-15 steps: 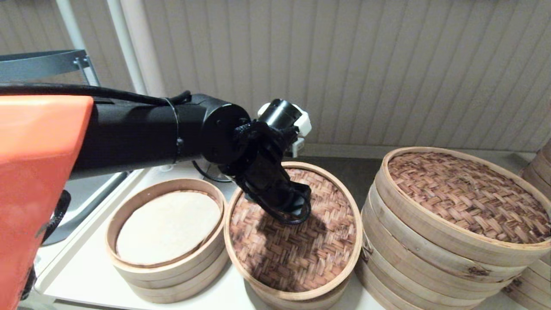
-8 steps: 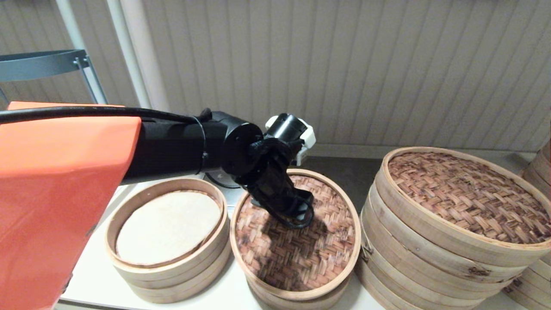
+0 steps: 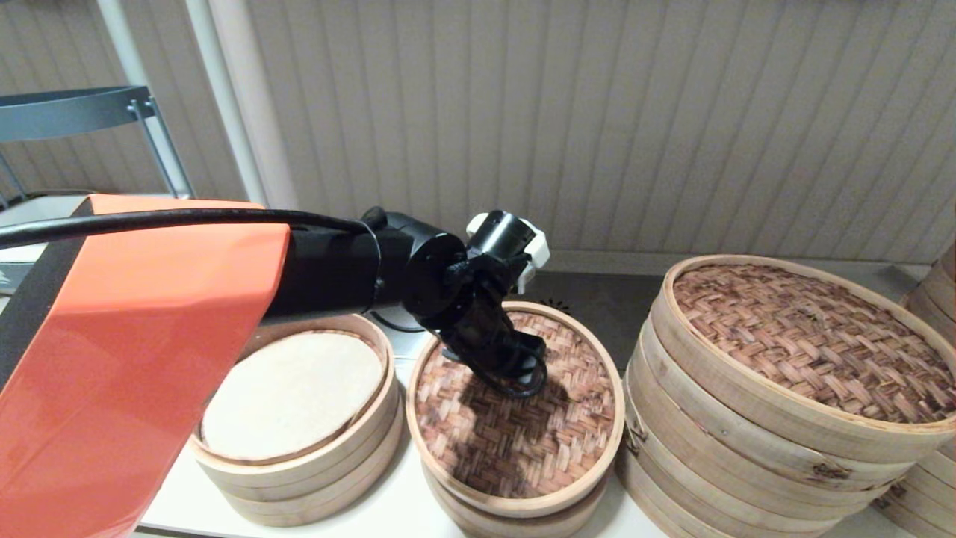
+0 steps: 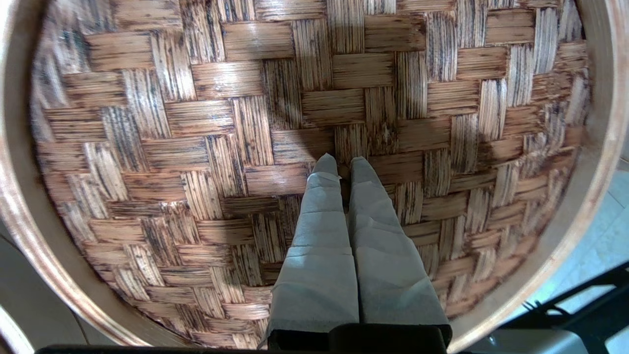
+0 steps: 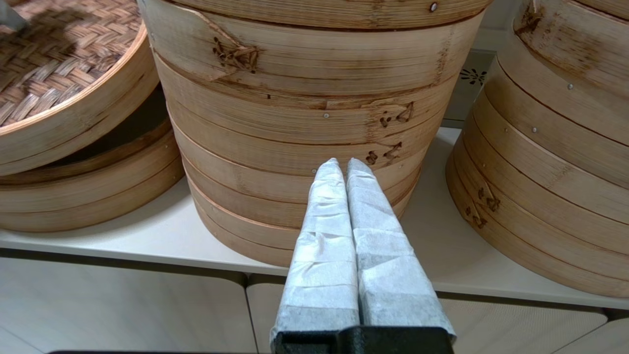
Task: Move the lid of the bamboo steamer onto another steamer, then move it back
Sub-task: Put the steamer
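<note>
The bamboo steamer lid [image 3: 523, 441], reddish-brown weave with a pale rim, hangs tilted over the middle small steamer [image 3: 515, 515]. My left gripper [image 3: 523, 373] is shut at the lid's centre, and its fingertips [image 4: 327, 169] press together on the weave [image 4: 196, 123]; the loop handle is hidden between them. In the right wrist view the lid [image 5: 54, 59] floats with a dark gap above the steamer below [image 5: 88, 191]. The low steamer with the grey-white liner [image 3: 291, 396] stands uncovered to the left. My right gripper [image 5: 346, 164] is shut and empty, at the table's front edge.
A large steamer stack with a dark woven lid [image 3: 747, 418] stands right of the small lid, directly ahead of my right gripper [image 5: 304, 108]. Another stack [image 5: 555, 147] sits at the far right. A metal stand [image 3: 75, 112] is at the back left.
My left arm has sunk and shifted a little to the right, carrying the lid lower over the middle steamer. The right arm has not moved.
</note>
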You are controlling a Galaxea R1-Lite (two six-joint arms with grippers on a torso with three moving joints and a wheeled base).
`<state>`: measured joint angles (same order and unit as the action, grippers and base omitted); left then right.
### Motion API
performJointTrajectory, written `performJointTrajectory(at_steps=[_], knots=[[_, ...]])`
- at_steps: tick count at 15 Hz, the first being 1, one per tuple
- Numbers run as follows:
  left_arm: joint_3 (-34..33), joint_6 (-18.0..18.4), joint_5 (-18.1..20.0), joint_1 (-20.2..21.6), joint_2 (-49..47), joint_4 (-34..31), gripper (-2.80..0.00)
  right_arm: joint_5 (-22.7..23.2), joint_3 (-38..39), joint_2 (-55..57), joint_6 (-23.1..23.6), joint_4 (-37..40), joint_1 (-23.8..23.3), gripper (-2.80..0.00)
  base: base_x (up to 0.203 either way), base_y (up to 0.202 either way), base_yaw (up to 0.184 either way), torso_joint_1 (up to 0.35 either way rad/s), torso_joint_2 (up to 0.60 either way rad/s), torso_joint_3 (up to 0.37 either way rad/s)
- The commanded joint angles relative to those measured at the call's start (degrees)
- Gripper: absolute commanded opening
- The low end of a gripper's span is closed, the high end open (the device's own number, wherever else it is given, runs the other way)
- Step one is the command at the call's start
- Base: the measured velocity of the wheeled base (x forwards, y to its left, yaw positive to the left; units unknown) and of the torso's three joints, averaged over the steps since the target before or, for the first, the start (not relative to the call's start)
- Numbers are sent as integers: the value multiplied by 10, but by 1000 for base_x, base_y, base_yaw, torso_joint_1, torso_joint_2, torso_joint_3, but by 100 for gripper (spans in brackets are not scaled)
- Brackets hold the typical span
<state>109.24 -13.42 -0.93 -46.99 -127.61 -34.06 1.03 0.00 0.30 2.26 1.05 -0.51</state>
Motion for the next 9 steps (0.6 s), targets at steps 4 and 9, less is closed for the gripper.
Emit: performJointTrajectory(at_steps=[4,9], knots=[[0,2,0,0,-11,4,-280,0,1,0,0,0,0,-280,0,0,0,0,0,0],[0,2,0,0,-24,19,-280,0,1,0,0,0,0,-280,0,0,0,0,0,0]])
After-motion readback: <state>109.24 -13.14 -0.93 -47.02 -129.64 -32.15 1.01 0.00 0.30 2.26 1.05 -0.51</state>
